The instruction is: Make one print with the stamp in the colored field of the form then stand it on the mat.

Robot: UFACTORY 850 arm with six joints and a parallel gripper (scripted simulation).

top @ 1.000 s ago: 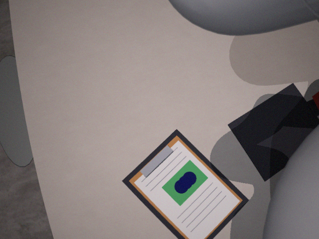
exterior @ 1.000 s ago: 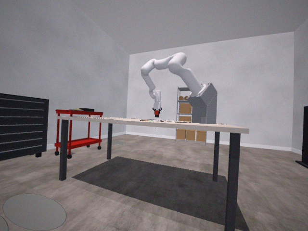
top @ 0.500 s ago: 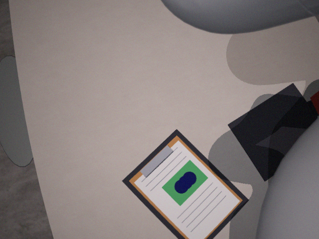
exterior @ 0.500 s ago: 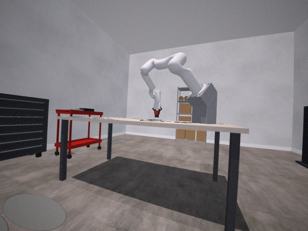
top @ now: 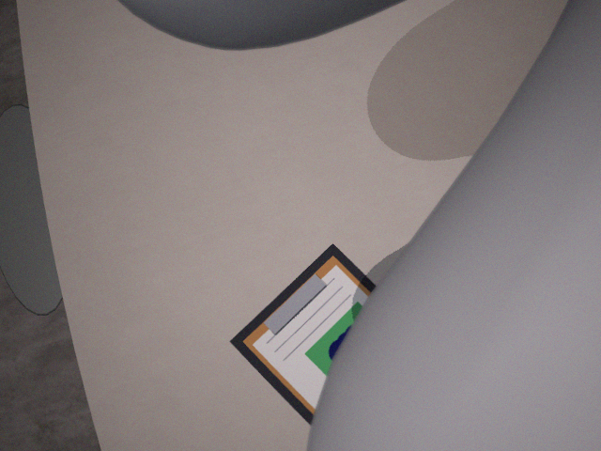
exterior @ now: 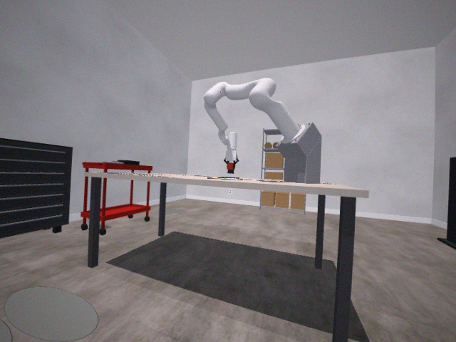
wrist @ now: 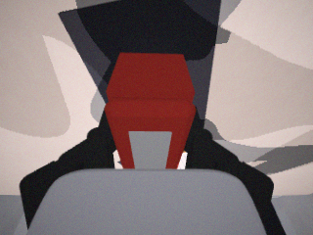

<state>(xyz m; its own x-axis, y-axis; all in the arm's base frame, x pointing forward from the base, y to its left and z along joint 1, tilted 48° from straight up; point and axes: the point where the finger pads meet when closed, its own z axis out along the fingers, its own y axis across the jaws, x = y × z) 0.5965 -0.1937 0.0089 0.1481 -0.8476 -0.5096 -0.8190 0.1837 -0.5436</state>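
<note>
Beige tabletop, claw clamped on the red stamp, hanging above the dark mat.

Top view: most of the 3 to 6 o'clock side is blocked by the pale grey arm, so stamp and mat can't be seen here; the form on its dark-edged clipboard peeks out at about 6 o'clock, with the green field and a dark blue mark on it half hidden by the arm. Exterior view: grey-walled room with a red cart at 9 o'clock; the claw points down holding the stamp off the tabletop, near its far edge. Wrist view: black fingers squeeze the stamp's sides, partway closed, and the dark mat shows beyond it at 12 o'clock.
</note>
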